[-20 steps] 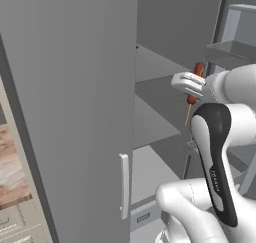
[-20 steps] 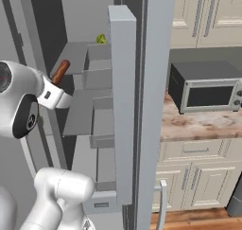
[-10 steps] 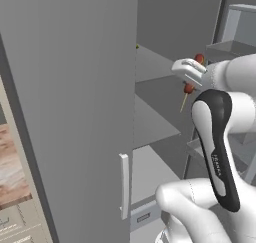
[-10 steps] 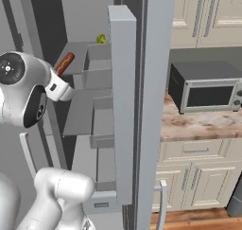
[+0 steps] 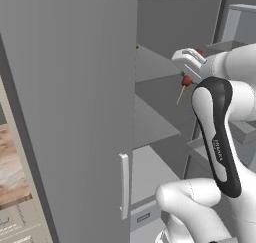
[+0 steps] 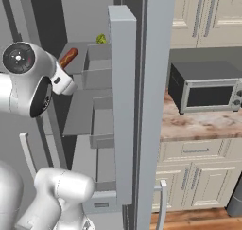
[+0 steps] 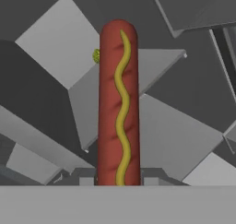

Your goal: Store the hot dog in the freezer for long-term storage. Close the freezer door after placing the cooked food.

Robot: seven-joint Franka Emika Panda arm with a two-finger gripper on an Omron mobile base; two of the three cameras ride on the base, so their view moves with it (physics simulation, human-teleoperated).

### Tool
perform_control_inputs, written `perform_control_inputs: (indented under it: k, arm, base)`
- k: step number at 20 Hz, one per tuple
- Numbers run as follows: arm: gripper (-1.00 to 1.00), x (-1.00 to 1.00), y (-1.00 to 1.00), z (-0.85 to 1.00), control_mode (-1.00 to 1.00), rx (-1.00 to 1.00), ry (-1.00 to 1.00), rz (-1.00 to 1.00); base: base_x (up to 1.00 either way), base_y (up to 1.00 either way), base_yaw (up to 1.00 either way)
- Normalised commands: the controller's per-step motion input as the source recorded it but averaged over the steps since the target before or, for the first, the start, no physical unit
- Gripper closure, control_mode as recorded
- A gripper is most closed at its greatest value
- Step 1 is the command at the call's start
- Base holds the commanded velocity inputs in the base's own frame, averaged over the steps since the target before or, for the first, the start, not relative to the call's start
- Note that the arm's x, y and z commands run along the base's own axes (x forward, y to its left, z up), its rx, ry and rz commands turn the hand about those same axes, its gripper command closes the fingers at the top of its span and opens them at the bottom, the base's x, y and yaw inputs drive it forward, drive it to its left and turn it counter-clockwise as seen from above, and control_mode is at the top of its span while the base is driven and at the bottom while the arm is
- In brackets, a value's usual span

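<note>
My gripper (image 7: 119, 179) is shut on the lower end of the hot dog (image 7: 119, 103), a reddish-brown sausage with a wavy yellow line that stands straight out from the fingers. In the right base view the hot dog (image 6: 68, 57) points up and into the open freezer (image 6: 80, 110), above a flat grey shelf, with the gripper (image 6: 61, 68) just below it. From the left base view, the gripper (image 5: 189, 67) hangs in front of the freezer shelves (image 5: 155, 69). The freezer door (image 6: 124, 106) stands wide open on the right, its grey inner bins (image 6: 101, 68) facing the shelves.
A small green leafy item (image 6: 101, 39) lies at the back of the upper shelf. The plain grey door (image 5: 70, 87) with its white handle (image 5: 123, 192) stays shut on the left. A microwave (image 6: 205, 89) sits on the speckled counter (image 6: 198, 125) beyond the open door.
The gripper has carried the hot dog upward and a little deeper into the freezer. The arm's elbow has swung up with it. The doors have not moved.
</note>
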Motion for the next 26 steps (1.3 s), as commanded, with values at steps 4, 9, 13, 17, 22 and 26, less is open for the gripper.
perform_control_inputs:
  k: [4,9,13,17,22,26]
  arm:
    - [1.00,0.00,0.00,0.00,-1.00,0.00,0.00,0.00]
    - [1.00,0.20,0.00,0.00,-1.00,0.01,0.00,0.00]
    - [1.00,0.21,0.00,0.00,-1.00,0.00,0.00,0.00]
    - [1.00,0.33,0.00,0.00,-1.00,0.00,0.00,-0.01]
    - [1.00,0.42,0.00,0.00,-1.00,0.00,0.02,0.00]
    - [1.00,0.32,0.00,0.00,-1.00,0.00,0.03,0.00]
  base:
    - [0.00,0.00,0.00]
    - [0.00,0.00,0.00]
    - [0.00,0.00,0.00]
    - [0.00,0.00,0.00]
    - [0.00,0.00,0.00]
    - [0.00,0.00,0.00]
